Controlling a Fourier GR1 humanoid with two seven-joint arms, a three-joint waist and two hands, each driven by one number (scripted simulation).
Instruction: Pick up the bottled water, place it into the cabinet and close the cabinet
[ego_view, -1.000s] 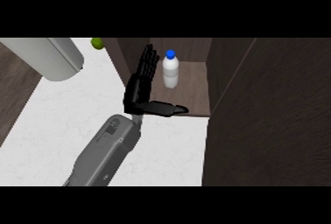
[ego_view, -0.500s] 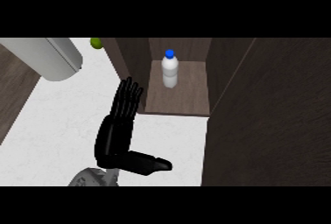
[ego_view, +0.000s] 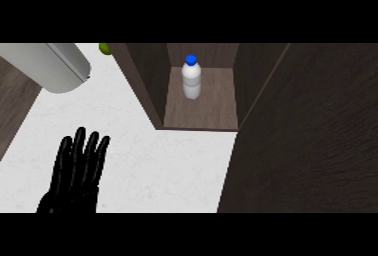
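Bottled water is the object of interest, but the description begins at the only hand in view. That hand shows at the lower left over the white counter, fingers straight and together, pointing up the view, holding nothing. Which of the robot's hands it is cannot be judged with certainty, since no forearm shows; its position at the view's left suggests the left hand. The other hand is out of view. The open hand lies well apart from the bottle, with bare counter between them.

Outward and to the upper right stands the cabinet, a dark wooden compartment whose floor is open to view. The bottle stands upright on that floor, toward the back, blue cap uppermost, clear of both side walls. An upright stance well inside the opening probably leaves the door a free path. The broad dark panel filling the right of the view is likely the open cabinet door, though its hinge is not visible.

Judged from this layout, placing is done and closing remains. At the upper left lie a pale grey cylinder and a small green object, neither concerned in the task.
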